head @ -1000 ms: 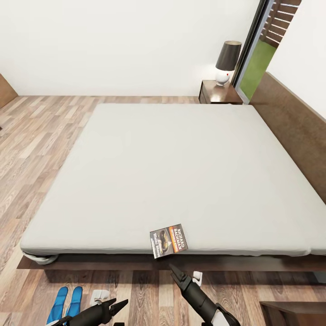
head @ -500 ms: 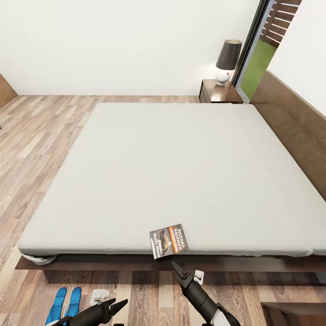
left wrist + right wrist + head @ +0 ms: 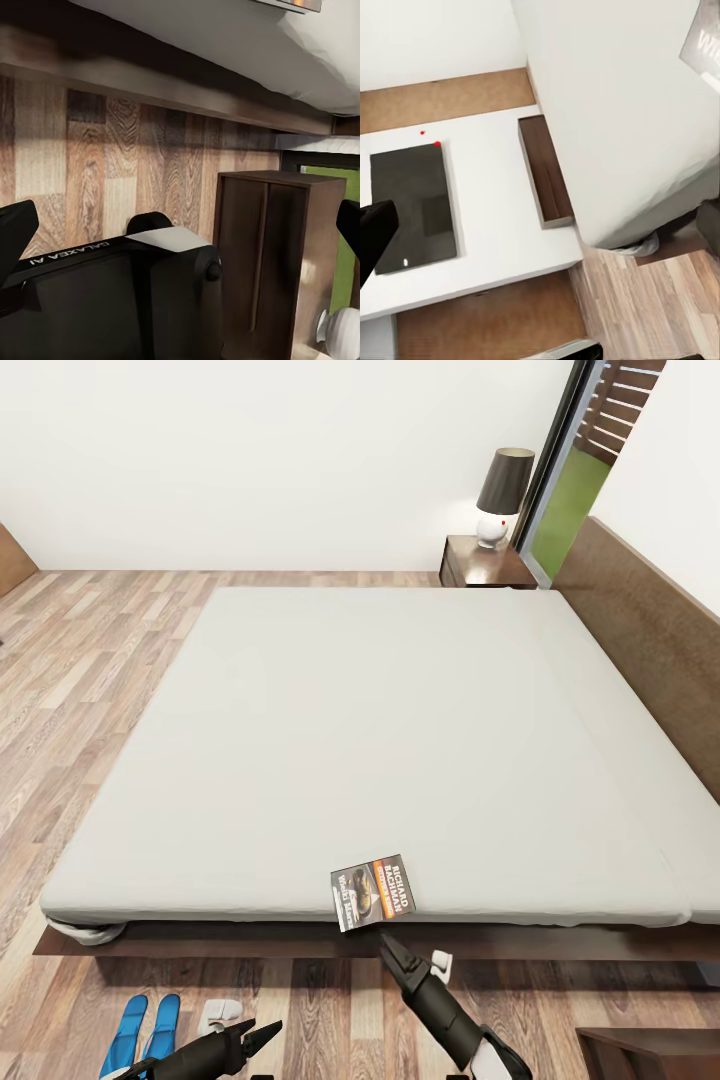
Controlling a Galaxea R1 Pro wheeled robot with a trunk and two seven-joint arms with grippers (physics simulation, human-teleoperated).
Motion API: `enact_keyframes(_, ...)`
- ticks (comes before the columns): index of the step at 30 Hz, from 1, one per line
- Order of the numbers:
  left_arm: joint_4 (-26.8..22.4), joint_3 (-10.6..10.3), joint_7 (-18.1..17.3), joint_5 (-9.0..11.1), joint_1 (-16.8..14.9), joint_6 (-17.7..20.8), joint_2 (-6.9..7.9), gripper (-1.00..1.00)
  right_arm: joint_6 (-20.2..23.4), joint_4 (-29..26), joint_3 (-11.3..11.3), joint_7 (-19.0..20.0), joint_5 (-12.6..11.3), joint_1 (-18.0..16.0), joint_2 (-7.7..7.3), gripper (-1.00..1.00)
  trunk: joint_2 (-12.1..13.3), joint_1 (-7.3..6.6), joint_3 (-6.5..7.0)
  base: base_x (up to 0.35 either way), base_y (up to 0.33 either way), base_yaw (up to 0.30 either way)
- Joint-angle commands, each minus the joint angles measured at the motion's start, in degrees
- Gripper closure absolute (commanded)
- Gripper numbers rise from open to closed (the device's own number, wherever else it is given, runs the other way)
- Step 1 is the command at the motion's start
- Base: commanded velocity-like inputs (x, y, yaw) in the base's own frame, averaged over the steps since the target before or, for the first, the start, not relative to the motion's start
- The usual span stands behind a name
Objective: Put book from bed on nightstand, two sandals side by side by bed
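The book [image 3: 372,892] is seen lying on the bed [image 3: 400,740], overhanging the mattress's near edge. The right gripper [image 3: 390,951] is held just below it, parted and empty. The left gripper [image 3: 262,1034] is held open over the floor [image 3: 80,660], holding nothing. The two sandals [image 3: 143,1032] are laid together beside the bed. A nightstand [image 3: 484,564] is seen beyond the bed's far side, carrying a lamp [image 3: 500,495].
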Motion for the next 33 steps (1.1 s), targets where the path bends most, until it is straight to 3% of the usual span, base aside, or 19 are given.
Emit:
enact_keyframes(1, 0.1, -0.1, -0.2, 0.3, 0.0, 0.0, 0.02, -1.00, 0.6, -0.1, -0.3, 0.9, -0.1, 0.0, 0.04, -1.00, 0.0, 0.01, -0.04, 0.000, 0.000, 0.000)
enact_keyframes(33, 0.1, -0.1, -0.2, 0.3, 0.0, 0.0, 0.02, -1.00, 3.4, -0.2, -0.3, 5.1, -0.1, 0.0, 0.00, -1.00, 0.0, 0.01, -0.04, 0.000, 0.000, 0.000)
